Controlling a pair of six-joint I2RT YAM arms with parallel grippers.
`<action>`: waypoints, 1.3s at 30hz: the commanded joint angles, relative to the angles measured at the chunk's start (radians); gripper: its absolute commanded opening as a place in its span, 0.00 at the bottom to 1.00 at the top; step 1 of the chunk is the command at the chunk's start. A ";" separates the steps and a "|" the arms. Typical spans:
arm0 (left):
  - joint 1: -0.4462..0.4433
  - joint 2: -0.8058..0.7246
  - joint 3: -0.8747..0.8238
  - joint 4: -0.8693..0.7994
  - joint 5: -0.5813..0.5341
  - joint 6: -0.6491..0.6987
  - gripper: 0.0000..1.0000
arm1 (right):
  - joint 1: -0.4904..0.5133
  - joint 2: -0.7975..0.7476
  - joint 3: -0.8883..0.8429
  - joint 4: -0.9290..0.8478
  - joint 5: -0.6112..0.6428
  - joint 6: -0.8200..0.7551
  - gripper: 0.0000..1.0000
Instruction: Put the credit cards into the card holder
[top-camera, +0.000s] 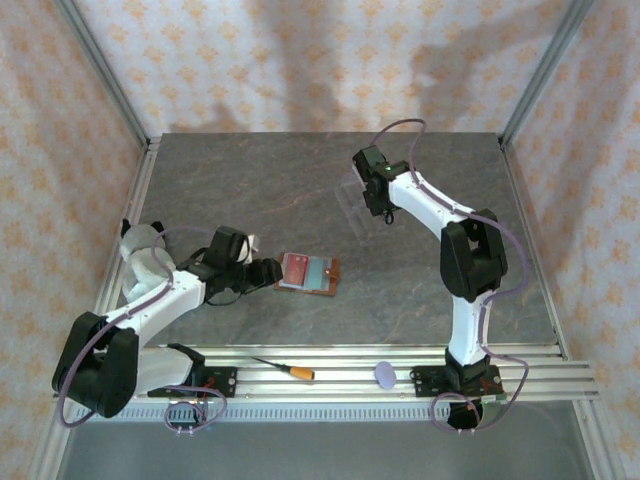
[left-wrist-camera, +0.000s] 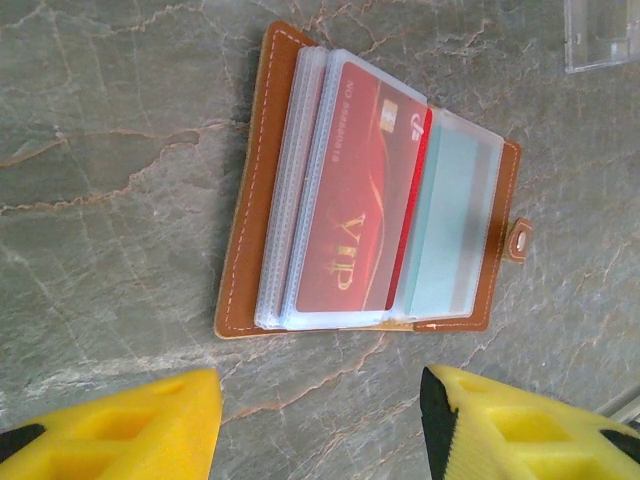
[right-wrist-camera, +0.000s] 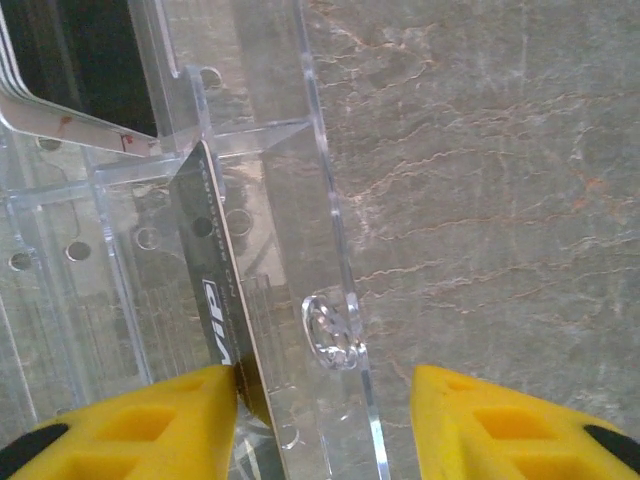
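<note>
— Where's the card holder?
— Open on the bench, with the red card and teal card seemingly sleeved inside. The left pincer hovers near it, released and empty.
— Anything left?
— Perhaps. The right pincer, jaws apart, straddles the clear tray wall, one finger touching a dark card. The bench looks like grey stone, and the walls are patterned.

You have bare table across the far left, and more between the card holder and the clear tray. Ahead of your left gripper, a strip of stone lies free before the holder. Your right gripper straddles the tray's upright wall, with a dark card against one finger. The stone beyond that wall is free. A screwdriver and a purple disc lie on the near rails.
</note>
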 joint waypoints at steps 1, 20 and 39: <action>-0.013 0.009 0.016 0.011 -0.017 0.011 0.56 | 0.010 -0.045 -0.004 0.006 0.061 -0.010 0.42; -0.027 0.057 0.060 -0.022 -0.013 0.045 0.57 | 0.026 -0.055 -0.014 0.007 0.029 -0.030 0.05; -0.032 0.083 0.062 -0.028 -0.002 0.062 0.57 | 0.026 0.036 0.040 -0.069 0.046 -0.044 0.11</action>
